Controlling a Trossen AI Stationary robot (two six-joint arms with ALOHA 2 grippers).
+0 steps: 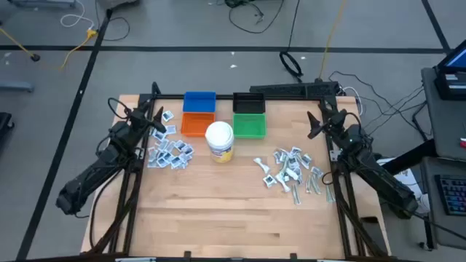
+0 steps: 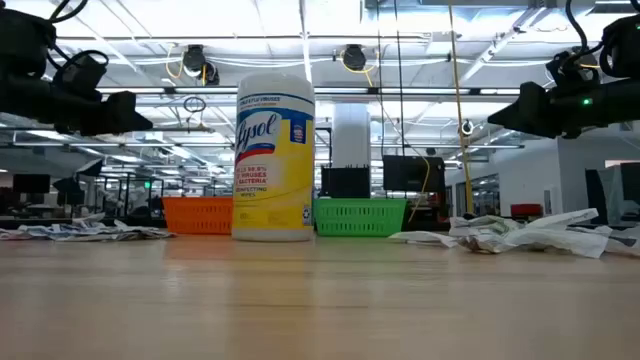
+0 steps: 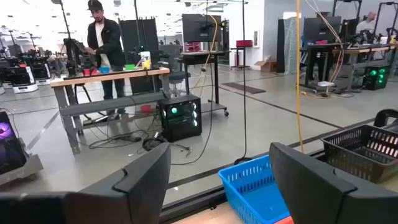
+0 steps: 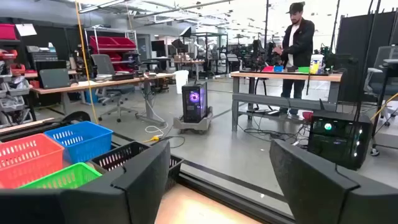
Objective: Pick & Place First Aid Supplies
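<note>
First aid supplies lie flat on the table in two heaps of small white-and-grey packets: a left heap [image 1: 169,149] and a right heap [image 1: 293,171], which also show in the low view, left heap [image 2: 85,231] and right heap [image 2: 520,233]. My left gripper [image 1: 155,110] hovers open above the table's far left, beyond the left heap. My right gripper [image 1: 318,120] hovers open at the far right, beyond the right heap. Both point level toward the far edge with nothing between their fingers, as each wrist view shows: left gripper [image 3: 217,180], right gripper [image 4: 217,180].
Four small bins stand at the far middle: blue [image 1: 199,101], orange [image 1: 196,124], black [image 1: 249,102], green [image 1: 250,126]. A white-lidded jar with a yellow label [image 1: 220,141] stands just in front of them. The near half of the wooden table [image 1: 233,218] is bare. A person stands at a bench in the room beyond.
</note>
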